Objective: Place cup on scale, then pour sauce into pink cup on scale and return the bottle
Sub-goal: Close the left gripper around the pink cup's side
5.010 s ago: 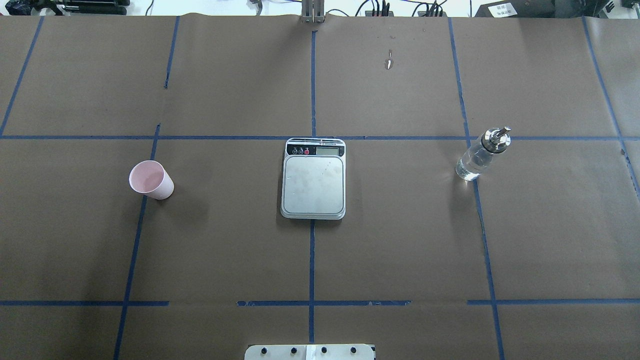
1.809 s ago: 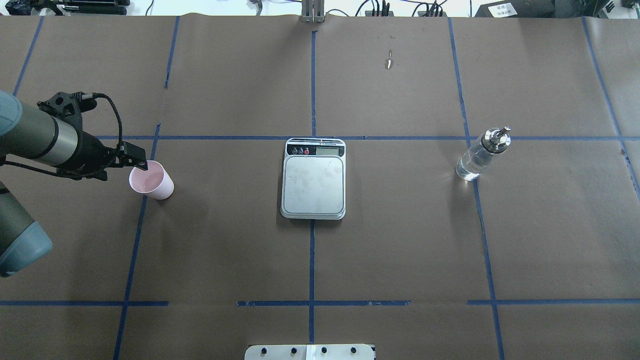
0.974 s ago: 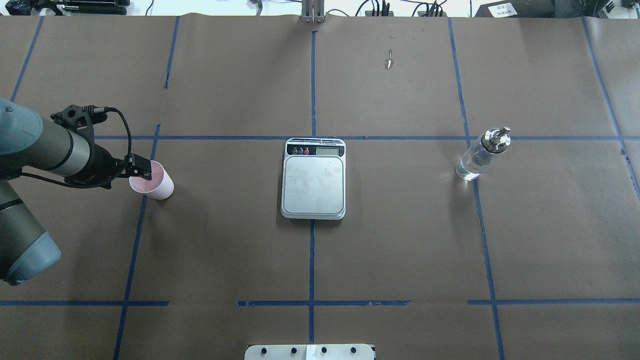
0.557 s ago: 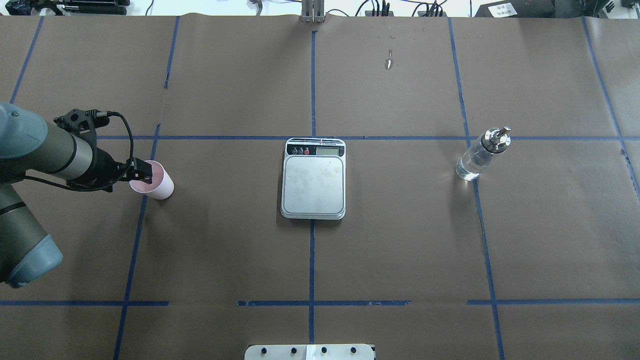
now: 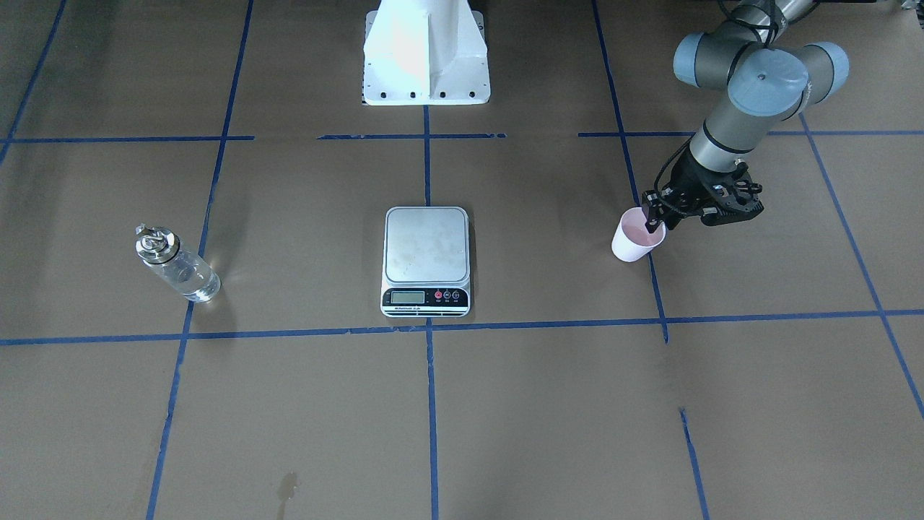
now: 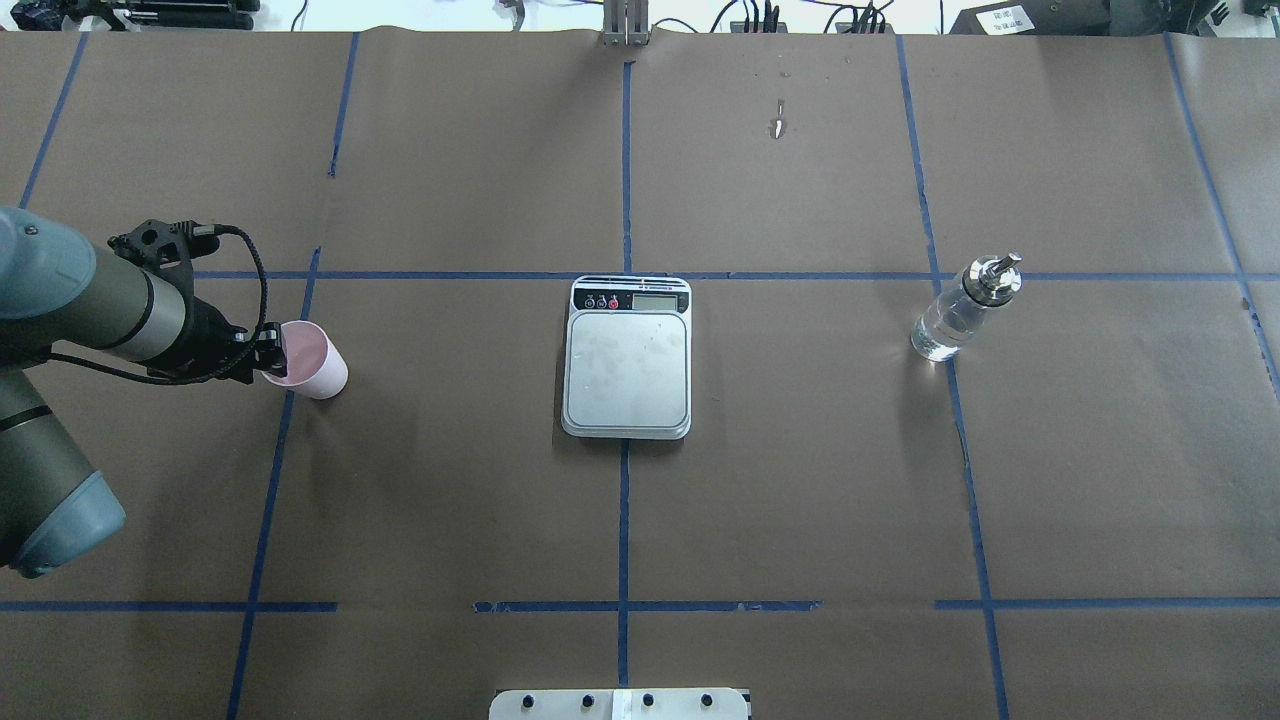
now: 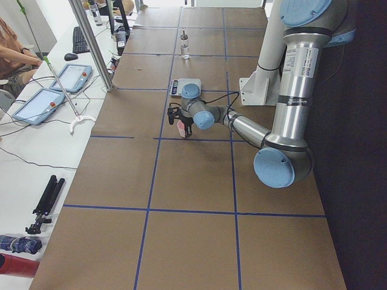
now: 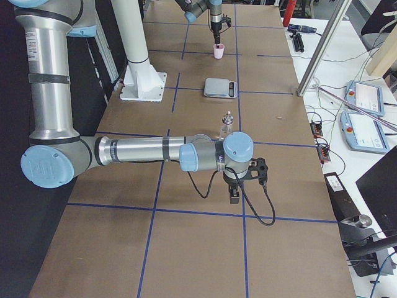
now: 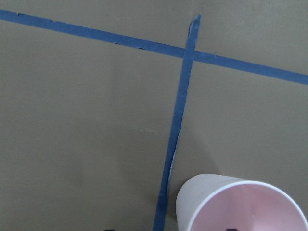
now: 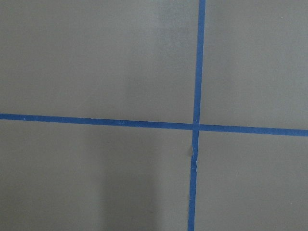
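Toward the worktop's (image 5: 548,404) left end the left pincer (image 5: 654,219) straddles the upright cup's (image 5: 634,242) rim, jaws parted, its tips nearly cut off in the wrist view. The scale (image 5: 426,245) sits mid-worktop and the bottle (image 5: 180,269) toward the right end. Beyond it, the right pincer's (image 8: 235,196) jaws are wide open.

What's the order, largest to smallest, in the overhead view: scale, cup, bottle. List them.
1. The scale, clearly the largest.
2 and 3. The bottle and the cup look about alike: bottle longer, cup wider. Not ranked.
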`<state>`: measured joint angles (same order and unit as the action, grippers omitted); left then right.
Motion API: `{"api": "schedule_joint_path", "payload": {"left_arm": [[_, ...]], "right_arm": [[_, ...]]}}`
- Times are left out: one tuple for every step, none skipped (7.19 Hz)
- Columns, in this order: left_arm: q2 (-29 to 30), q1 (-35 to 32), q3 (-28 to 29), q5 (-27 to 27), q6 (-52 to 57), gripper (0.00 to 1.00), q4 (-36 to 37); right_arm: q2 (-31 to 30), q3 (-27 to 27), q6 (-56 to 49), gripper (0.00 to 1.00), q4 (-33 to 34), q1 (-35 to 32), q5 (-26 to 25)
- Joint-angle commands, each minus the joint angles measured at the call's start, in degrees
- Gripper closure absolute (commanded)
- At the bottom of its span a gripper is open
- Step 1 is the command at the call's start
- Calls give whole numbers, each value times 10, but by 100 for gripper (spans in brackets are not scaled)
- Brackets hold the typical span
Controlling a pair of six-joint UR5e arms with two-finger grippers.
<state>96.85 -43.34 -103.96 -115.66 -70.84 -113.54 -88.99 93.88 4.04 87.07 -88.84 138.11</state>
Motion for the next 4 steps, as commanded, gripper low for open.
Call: {"api": "schedule_joint_path", "payload": {"left_arm": [[3,0,0,-1,-1,75,1],[4,1,-1,-1,0,81,1],[4,0,-3,-2,0,94,1],[4,0,-8,-4,0,100,2]], "right_arm": [[0,-1,0,0,0,0,0],[0,-1,0,0,0,0,0],[0,0,0,0,0,0,1],[1,2,1,0,0,0,1]]}}
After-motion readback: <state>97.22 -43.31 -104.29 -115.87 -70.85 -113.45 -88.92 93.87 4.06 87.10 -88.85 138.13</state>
